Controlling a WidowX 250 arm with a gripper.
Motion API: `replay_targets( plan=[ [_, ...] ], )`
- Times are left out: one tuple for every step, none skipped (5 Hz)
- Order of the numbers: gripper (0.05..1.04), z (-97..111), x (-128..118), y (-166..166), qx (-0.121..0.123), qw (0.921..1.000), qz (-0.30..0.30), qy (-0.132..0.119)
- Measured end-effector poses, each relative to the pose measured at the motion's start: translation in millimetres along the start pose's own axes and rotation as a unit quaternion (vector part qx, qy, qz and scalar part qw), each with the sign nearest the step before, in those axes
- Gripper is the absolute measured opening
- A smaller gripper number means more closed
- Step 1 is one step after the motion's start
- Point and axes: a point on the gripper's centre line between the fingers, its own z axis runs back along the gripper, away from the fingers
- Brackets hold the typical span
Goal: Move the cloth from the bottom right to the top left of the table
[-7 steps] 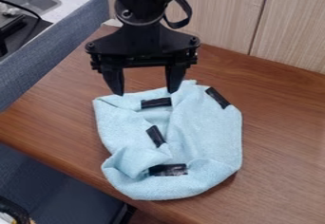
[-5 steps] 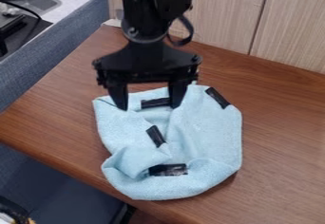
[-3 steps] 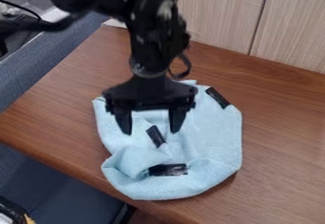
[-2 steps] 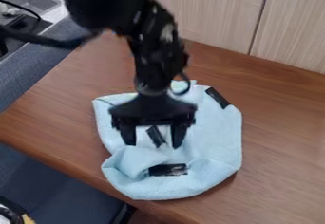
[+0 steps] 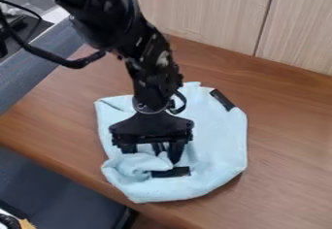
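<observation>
Hand (image 5: pixel 152 156), black and two-fingered, its tips parted at a raised fold of crumpled, pale-blue fabric cloth (image 5: pixel 217 140), which I should pinch deeply before lifting.

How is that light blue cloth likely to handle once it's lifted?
The cloth looks floppy: its soft folds suggest it would sag and drape. It is probably light, being thin fabric, and its crumpled edge seems unlikely to roll.

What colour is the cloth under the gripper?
The cloth is pale blue, seen best in the camera view.
</observation>
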Motion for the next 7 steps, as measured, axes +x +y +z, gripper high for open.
replay_targets(
  plan=[
    [1.0, -2.6, 7.6, -0.2, -0.004, 0.9999, 0.015, 0.004],
    [1.0, -5.3, 33.0, 3.6, -0.007, 0.9995, 0.031, -0.001],
    [1.0, -8.7, 65.9, 14.1, -0.004, 0.9987, 0.05, -0.009],
    [1.0, -11.9, 98.5, 29.9, -0.001, 0.9971, 0.074, -0.014],
    [1.0, -14.2, 124.6, 46.7, 0.002, 0.9949, 0.1, -0.019],
    [0.999, -14.5, 127.9, 50.7, 0.005, 0.995, 0.098, -0.018],
    [0.998, -13.7, 124.2, 52.1, 0.007, 0.9952, 0.096, -0.016]
  ],
)
